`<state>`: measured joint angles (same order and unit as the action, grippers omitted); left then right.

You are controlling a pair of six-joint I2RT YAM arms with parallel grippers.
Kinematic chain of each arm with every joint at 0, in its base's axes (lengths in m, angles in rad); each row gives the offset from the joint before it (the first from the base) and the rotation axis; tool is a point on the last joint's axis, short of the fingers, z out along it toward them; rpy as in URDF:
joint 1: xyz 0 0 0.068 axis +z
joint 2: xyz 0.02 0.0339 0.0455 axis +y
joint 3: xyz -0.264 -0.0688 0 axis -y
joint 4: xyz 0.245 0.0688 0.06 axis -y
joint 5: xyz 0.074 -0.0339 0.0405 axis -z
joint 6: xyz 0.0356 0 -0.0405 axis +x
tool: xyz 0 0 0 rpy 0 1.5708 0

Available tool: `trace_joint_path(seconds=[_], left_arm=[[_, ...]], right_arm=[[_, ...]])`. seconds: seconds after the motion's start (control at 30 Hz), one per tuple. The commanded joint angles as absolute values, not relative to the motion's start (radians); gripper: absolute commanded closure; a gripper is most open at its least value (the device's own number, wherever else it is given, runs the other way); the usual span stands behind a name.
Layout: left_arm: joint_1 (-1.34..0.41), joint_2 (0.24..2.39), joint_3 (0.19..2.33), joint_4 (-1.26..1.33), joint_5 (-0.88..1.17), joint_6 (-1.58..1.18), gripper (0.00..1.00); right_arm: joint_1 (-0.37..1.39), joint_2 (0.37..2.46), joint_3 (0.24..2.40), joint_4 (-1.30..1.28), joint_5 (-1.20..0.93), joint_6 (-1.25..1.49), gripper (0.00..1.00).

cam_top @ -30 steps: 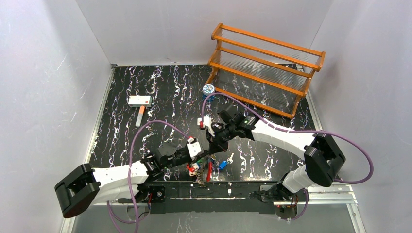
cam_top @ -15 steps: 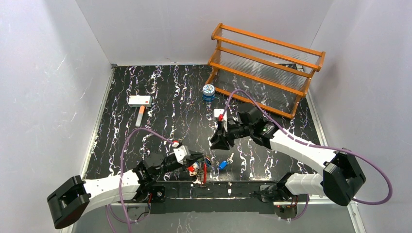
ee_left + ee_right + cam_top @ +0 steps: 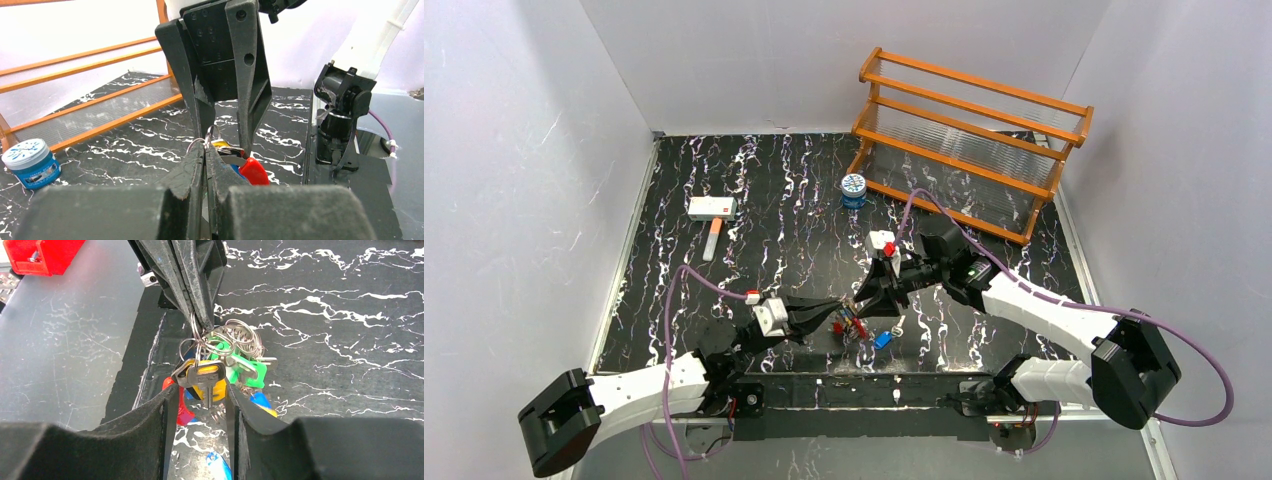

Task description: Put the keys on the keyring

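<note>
My left gripper (image 3: 838, 311) is shut on the thin silvery keyring (image 3: 193, 335), pinching it between its fingertips (image 3: 200, 156) above the table's front. A bunch of keys hangs from the ring: a yellow-headed key (image 3: 210, 382), a green one (image 3: 245, 372) and a red one (image 3: 254, 171). My right gripper (image 3: 202, 392) is open, with one finger on each side of the yellow key and not touching it. A loose blue key (image 3: 882, 340) and a small silver key (image 3: 899, 324) lie on the table just right of the bunch.
A blue-and-white tin (image 3: 853, 188) stands mid-table in front of an orange wooden rack (image 3: 969, 140) at the back right. A white block with an orange handle (image 3: 711, 212) lies at the back left. The black base rail (image 3: 864, 388) runs along the front edge.
My right gripper has opened, drawn back, then returned to straddle the hanging keys. My left gripper has swung the keyring and bunch away from the front rail, staying shut.
</note>
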<state>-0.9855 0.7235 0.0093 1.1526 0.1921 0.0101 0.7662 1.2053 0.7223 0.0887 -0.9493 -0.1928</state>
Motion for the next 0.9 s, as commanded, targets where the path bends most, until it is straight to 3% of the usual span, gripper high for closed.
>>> trace_joint_path(seconds=[0.0,0.6,0.87], left_arm=[[-0.989,0.717,-0.099,1.264,0.179,0.007,1.00],[-0.989,0.753,-0.088,1.264,0.167,0.006,1.00],[-0.989,0.755,-0.082,1.264,0.168,0.007,1.00]], right_arm=[[0.765,1.188,0.725,0.179,-1.001,-0.152,0.50],[0.766,1.124,0.739,0.170,-0.910,-0.089,0.46],[0.765,1.161,0.751,0.175,-0.913,-0.055,0.63]])
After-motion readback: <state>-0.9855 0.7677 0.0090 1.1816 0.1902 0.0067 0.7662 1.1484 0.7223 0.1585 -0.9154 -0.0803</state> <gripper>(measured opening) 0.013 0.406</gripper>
